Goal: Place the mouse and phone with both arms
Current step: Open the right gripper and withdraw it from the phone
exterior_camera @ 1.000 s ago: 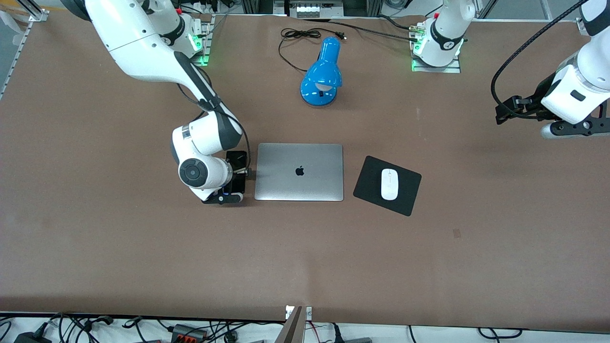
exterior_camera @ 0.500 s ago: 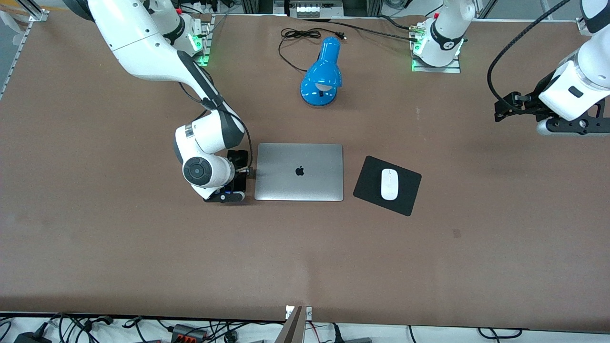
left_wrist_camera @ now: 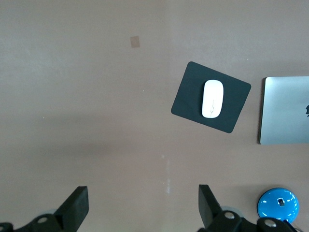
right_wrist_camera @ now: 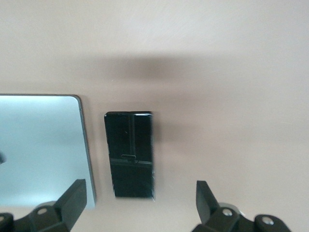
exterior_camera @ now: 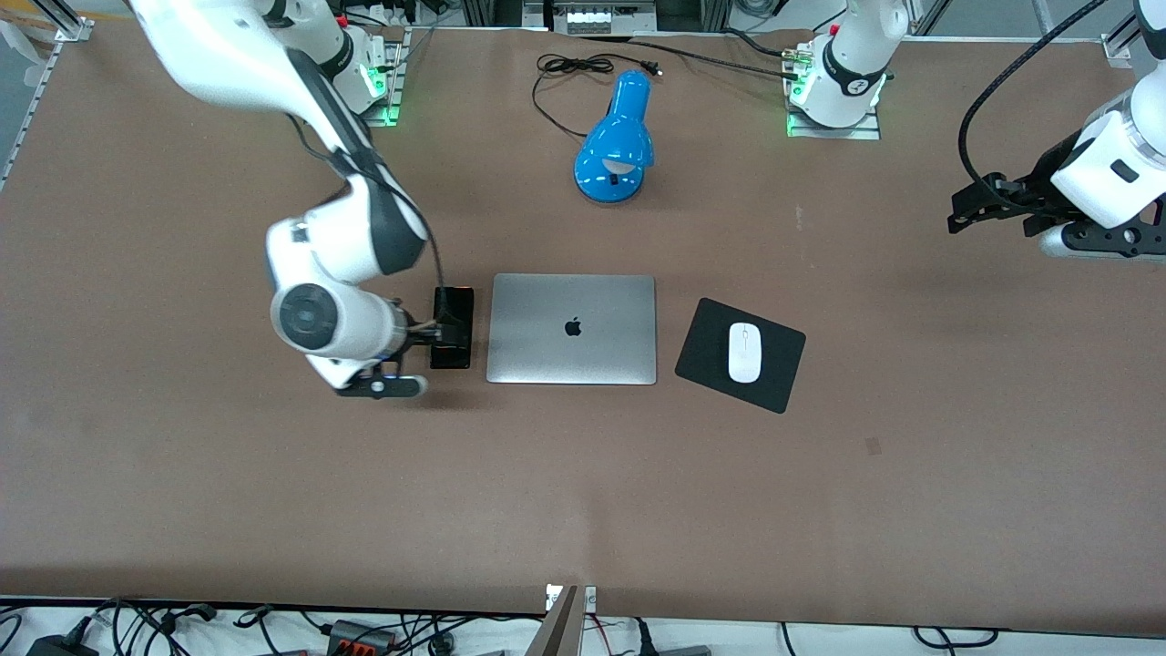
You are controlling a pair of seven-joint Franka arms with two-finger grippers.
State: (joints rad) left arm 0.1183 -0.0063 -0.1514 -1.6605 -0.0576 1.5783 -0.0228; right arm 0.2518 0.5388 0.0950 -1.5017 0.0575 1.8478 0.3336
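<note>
Both jaws spread, empty | phone [exterior_camera: 452, 328] flat beside laptop [exterior_camera: 572, 329], long axis along its side edge | mouse [exterior_camera: 744, 353] on pad [exterior_camera: 740, 354]

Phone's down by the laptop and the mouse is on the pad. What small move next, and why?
Probably lift the right pincer straight up and clear. It is open over the phone, which lies flat on the table beside the laptop, touched by neither finger. The mouse sits on the mouse pad, and the left pincer waits open at its end of the table.
</note>
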